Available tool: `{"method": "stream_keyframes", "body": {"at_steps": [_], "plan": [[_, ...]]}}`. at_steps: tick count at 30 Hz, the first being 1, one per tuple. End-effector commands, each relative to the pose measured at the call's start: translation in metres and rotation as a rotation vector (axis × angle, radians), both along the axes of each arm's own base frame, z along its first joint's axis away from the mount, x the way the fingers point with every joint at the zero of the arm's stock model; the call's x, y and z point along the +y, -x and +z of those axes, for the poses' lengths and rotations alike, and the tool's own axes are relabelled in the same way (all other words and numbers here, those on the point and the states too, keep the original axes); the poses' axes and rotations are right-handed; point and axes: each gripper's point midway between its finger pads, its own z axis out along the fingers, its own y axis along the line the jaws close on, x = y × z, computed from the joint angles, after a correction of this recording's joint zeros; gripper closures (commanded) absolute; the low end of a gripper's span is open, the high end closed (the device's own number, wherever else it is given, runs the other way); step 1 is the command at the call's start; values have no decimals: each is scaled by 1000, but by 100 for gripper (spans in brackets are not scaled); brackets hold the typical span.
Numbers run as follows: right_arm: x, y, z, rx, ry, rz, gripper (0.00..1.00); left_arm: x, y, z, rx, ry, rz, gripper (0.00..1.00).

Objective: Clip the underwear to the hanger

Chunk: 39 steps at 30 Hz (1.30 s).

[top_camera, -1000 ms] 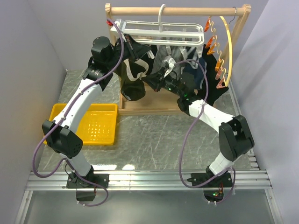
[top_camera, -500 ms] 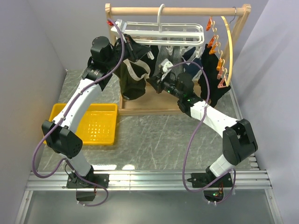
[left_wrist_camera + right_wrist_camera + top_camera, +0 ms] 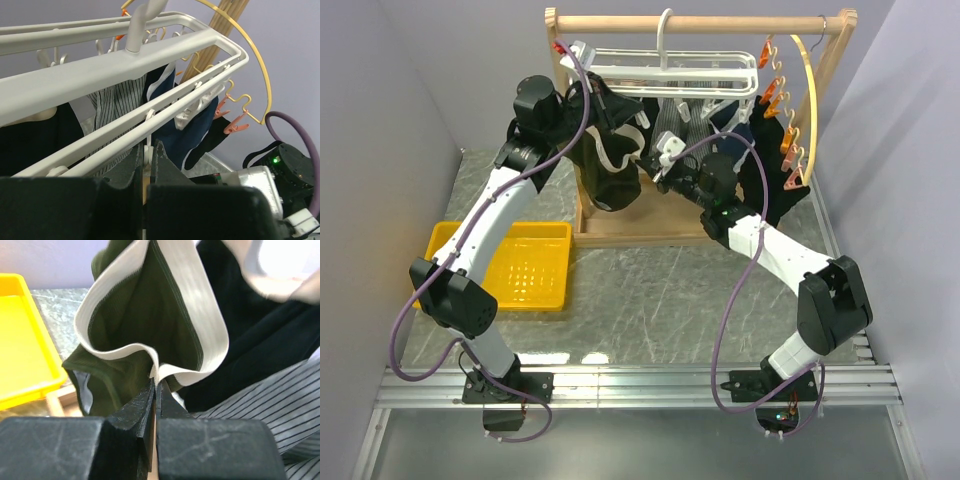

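Observation:
The underwear (image 3: 615, 175), dark olive with a wide beige waistband, hangs under the left end of the white grid hanger (image 3: 670, 70). My left gripper (image 3: 603, 108) is shut on a white clip just below the hanger's rail (image 3: 100, 75). In the left wrist view a strip of beige shows between the shut fingers, and a dangling white clip (image 3: 150, 131) stands right at my left gripper's (image 3: 146, 150) tips. My right gripper (image 3: 652, 165) is shut on a fold of the waistband (image 3: 195, 315). In its wrist view the tips of the right gripper (image 3: 155, 382) pinch that band.
The hanger hooks on a wooden rack (image 3: 700, 22) beside a yellow hoop (image 3: 807, 100) with orange clips. Striped (image 3: 675, 120), navy (image 3: 185, 135) and black (image 3: 775, 190) garments hang close behind. A yellow tray (image 3: 535, 265) lies at the left.
My right gripper has turned and moved slightly sideways with the waistband. The left gripper has stayed under the hanger's left end.

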Motion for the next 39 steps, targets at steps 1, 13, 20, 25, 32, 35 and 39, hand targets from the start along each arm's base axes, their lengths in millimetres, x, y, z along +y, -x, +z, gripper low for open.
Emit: {"method": "stream_keyframes", "body": {"at_steps": [1,13,20,25,32,35,39], "plan": [[-6,10,71,-233,-30,21,100,-11,25,-93,302,-162,-155,100],[-11,13,88,-371,36,136,100,-13,33,-95,278,-195,-225,100],[-11,15,92,-362,55,158,100,-9,24,-107,297,-236,-178,100],[-9,19,90,-370,71,176,100,-10,25,-112,309,-244,-191,100],[-9,14,95,-378,98,161,100,-10,24,-120,321,-272,-180,100],[-7,12,97,-381,107,158,100,-10,21,-126,318,-301,-162,100],[-7,9,98,-385,119,154,100,-10,21,-131,320,-328,-153,100]]}}
